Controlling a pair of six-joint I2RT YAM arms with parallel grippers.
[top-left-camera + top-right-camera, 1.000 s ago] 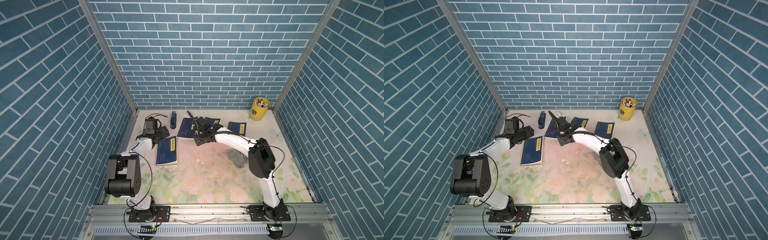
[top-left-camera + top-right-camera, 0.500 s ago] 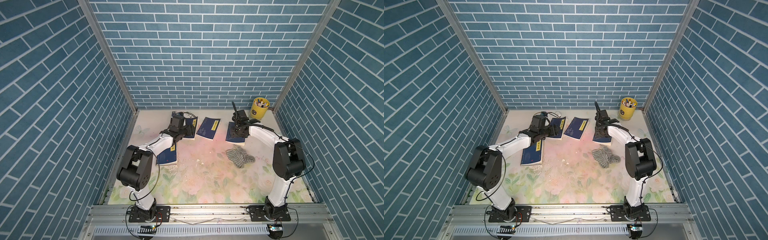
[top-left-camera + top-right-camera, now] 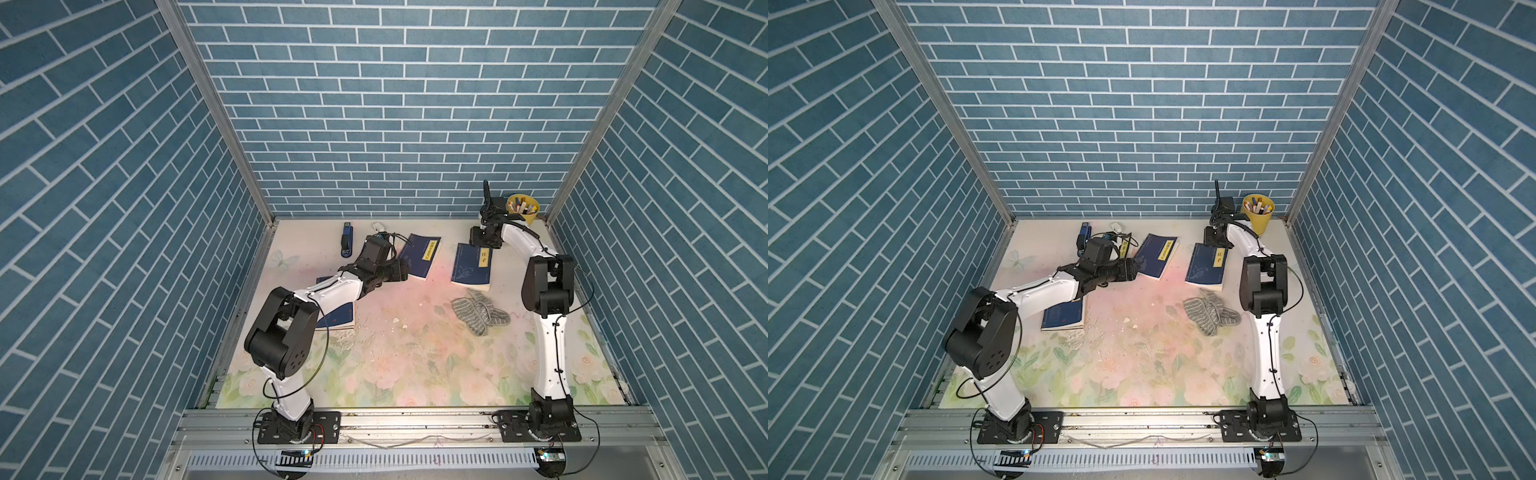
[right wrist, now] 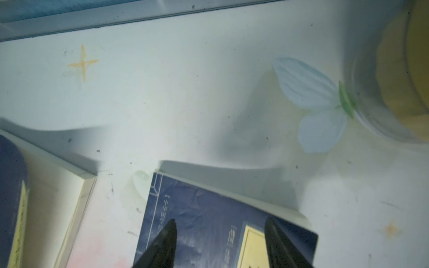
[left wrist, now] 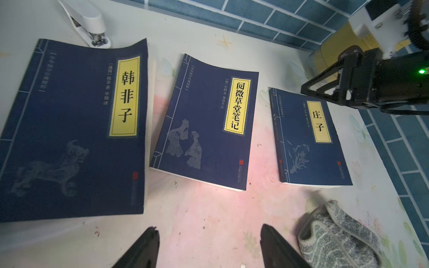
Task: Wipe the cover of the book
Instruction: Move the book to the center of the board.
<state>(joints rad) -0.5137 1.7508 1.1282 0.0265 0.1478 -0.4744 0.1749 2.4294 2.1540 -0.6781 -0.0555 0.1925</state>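
Observation:
Several dark blue books with yellow title labels lie on the floral mat. The right book (image 3: 471, 266) (image 5: 311, 143) lies at the back right, and my right gripper (image 3: 482, 241) (image 4: 220, 220) hovers open over its far end (image 4: 209, 220), holding nothing. The middle book (image 3: 422, 255) (image 5: 209, 127) lies beside my left gripper (image 3: 401, 270) (image 5: 209, 228), which is open above bare mat. A larger book (image 5: 76, 130) lies on its other side. A grey striped cloth (image 3: 480, 311) (image 5: 336, 239) lies crumpled in front of the right book, untouched.
Another blue book (image 3: 336, 316) lies partly under my left arm. A yellow cup of pens (image 3: 522, 210) stands in the back right corner, close to my right wrist. A blue stapler (image 3: 347, 245) and a white stapler (image 5: 88, 23) sit along the back wall. Crumbs (image 3: 395, 320) dot the mat.
My right arm has swung from the middle books to the back right. My left arm has come from the left wall toward the middle books. Both grippers have stayed open.

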